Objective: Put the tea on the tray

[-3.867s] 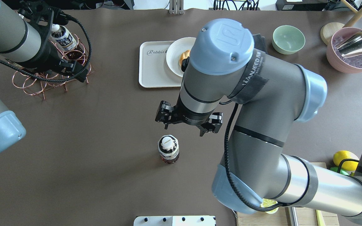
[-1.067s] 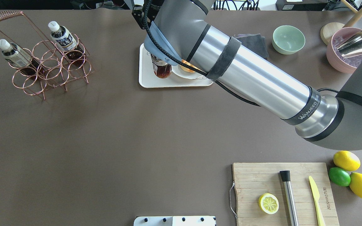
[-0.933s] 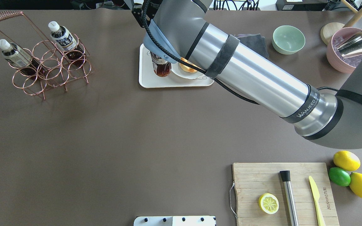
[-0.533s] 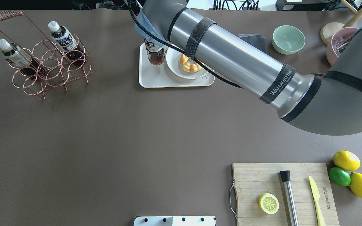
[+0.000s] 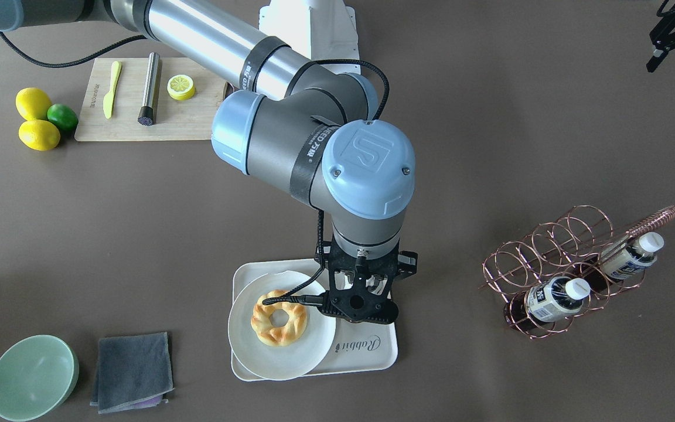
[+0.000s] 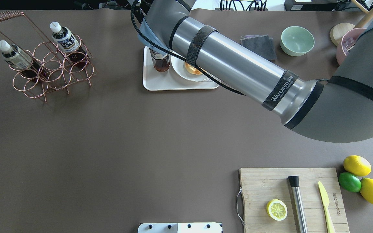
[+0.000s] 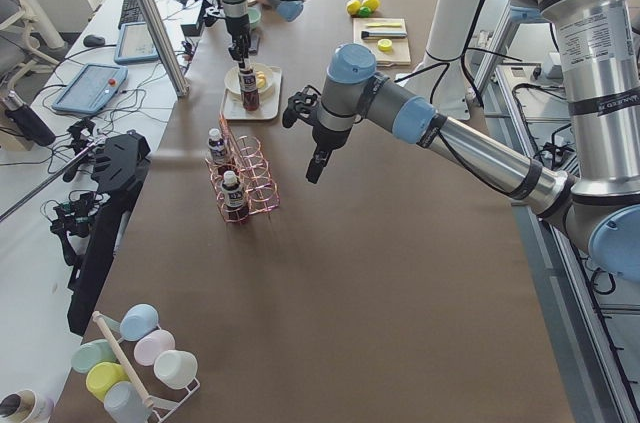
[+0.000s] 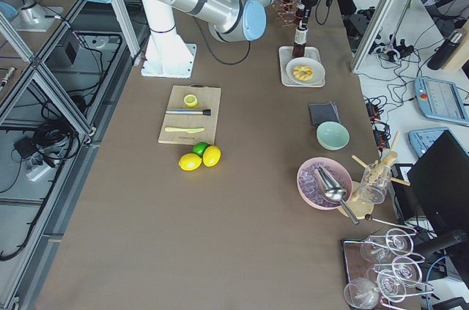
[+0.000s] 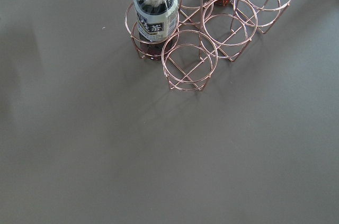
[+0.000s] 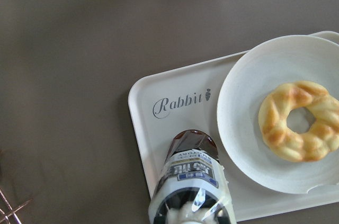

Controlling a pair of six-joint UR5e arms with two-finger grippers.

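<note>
The tea bottle (image 10: 193, 181) has dark liquid and a white-grey label. It stands upright over the cream "Rabbit" tray (image 10: 153, 144), beside the round plate. Its base is at or just above the tray floor. My right gripper (image 5: 361, 308) is shut on its cap from above and hides it in the front view. In the overhead view the bottle (image 6: 161, 63) shows on the tray (image 6: 160, 82) under my right arm. My left gripper (image 5: 674, 35) is open and empty, high above the table near the rack.
A white plate (image 5: 255, 357) with a ring pastry (image 5: 279, 316) fills the tray's other half. A copper wire rack (image 6: 50, 71) holds two more tea bottles (image 6: 15, 56) (image 6: 65, 38). A grey cloth (image 5: 132, 369), green bowl (image 5: 30, 375), cutting board (image 6: 270, 181) and lemons lie farther off.
The right gripper has carried the tea from mid-table to the tray, ending in its far left part beside the plate. The left arm has pulled back from the rack.
</note>
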